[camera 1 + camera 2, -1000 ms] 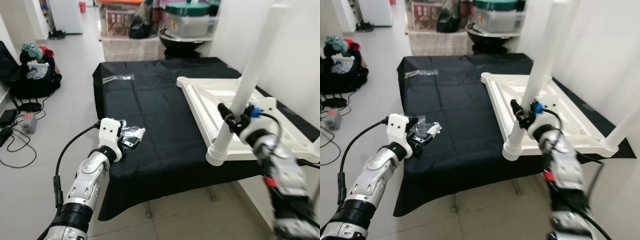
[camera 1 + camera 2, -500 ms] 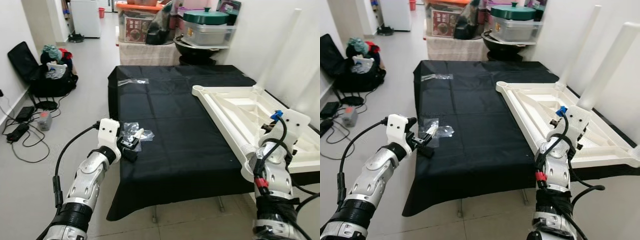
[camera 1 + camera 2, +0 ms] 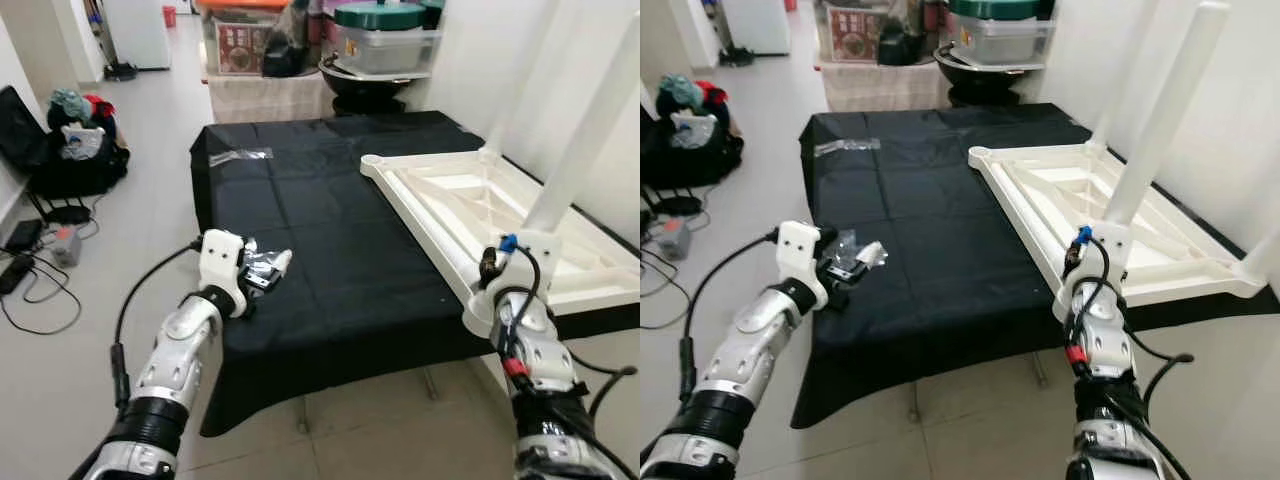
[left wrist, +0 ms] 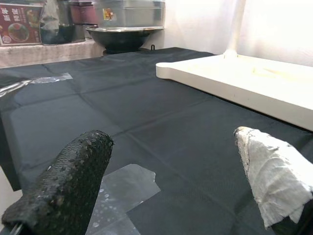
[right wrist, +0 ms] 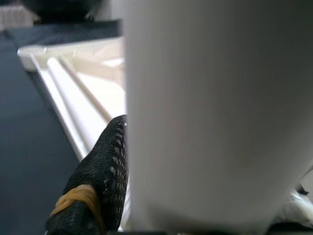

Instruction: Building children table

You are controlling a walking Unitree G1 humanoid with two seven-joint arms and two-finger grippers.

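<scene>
Left gripper [image 3: 262,283]: at the near left edge of the black cloth [image 3: 320,230], fingers [image 4: 63,186] spread wide with nothing between them, over a clear plastic bag [image 4: 120,183] lying flat on the cloth. Second clear bag [image 3: 238,156]: far left of the cloth, well apart from both arms. Tabletop [image 3: 470,215]: white, upside down on the right half of the cloth, ribbed underside up, its long side running away from the robot; a leg stands upright at its far corner [image 3: 520,70]. Leg [image 3: 1160,110]: white tube, long axis nearly vertical and tilted slightly right, foot set in the near corner socket [image 3: 478,318] of the tabletop. Right gripper [image 3: 1080,262]: at the base of this leg, fingers [image 5: 95,196] closed around it; the right arm is thus the nearer, and judged to be seating or turning the leg into the socket. Room: pale tiled floor; bags and cables [image 3: 60,130] at left; storage boxes and a dark basin [image 3: 365,75] beyond the cloth; white wall at right.
</scene>
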